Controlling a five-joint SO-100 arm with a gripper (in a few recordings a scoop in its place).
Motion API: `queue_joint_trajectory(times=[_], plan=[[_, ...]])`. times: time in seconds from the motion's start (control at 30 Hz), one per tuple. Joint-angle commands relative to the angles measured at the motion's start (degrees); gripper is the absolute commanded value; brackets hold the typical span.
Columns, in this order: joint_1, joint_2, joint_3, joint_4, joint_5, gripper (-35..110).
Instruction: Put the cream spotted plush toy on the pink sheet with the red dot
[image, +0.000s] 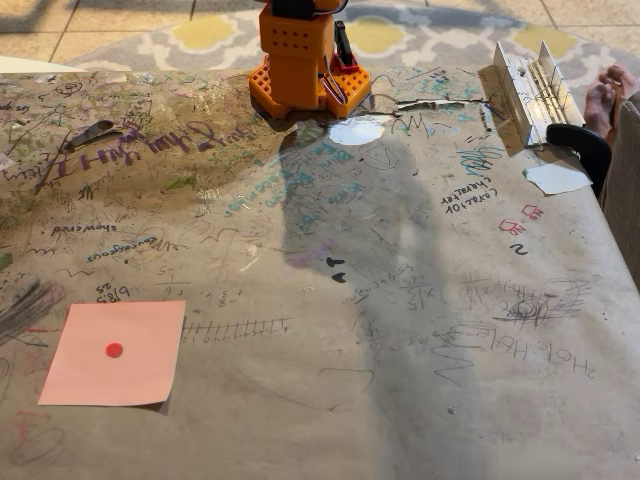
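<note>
The pink sheet with the red dot (113, 352) lies flat on the table at the lower left of the fixed view, nothing on it. The cream spotted plush toy is out of view. The orange base of the arm (303, 60) stands at the far edge of the table, top centre; the arm rises out of the picture and casts a long shadow down the middle of the table.
The table (400, 330) is covered with scribbled writing. A white paper scrap (356, 131) lies just in front of the arm's base, another (556, 178) at the right edge. A clamp with a black handle (535, 90) sits at the far right. A person's foot (608, 95) shows at the right edge.
</note>
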Motion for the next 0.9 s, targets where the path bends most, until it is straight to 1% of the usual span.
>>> queue_joint_trajectory(times=[0.0,0.03,0.1,0.23,0.3,0.37,0.47,0.6,0.73,0.87], plan=[[3.7,-17.8,-12.1,5.8,-3.3,9],[5.1,-21.7,-10.3,4.4,-5.1,10],[8.2,-27.0,-2.5,-1.8,-8.9,13],[13.5,-27.1,22.1,-22.7,-17.8,16],[14.8,-25.7,31.2,-31.3,-20.0,15],[14.9,-24.8,33.0,-31.2,-19.9,15],[14.4,-23.6,29.4,-23.9,-18.4,14],[13.1,-19.1,30.6,-20.9,-17.4,14],[11.2,-11.0,38.5,-20.2,-16.2,14],[8.3,1.6,52.9,-21.6,-13.3,7]])
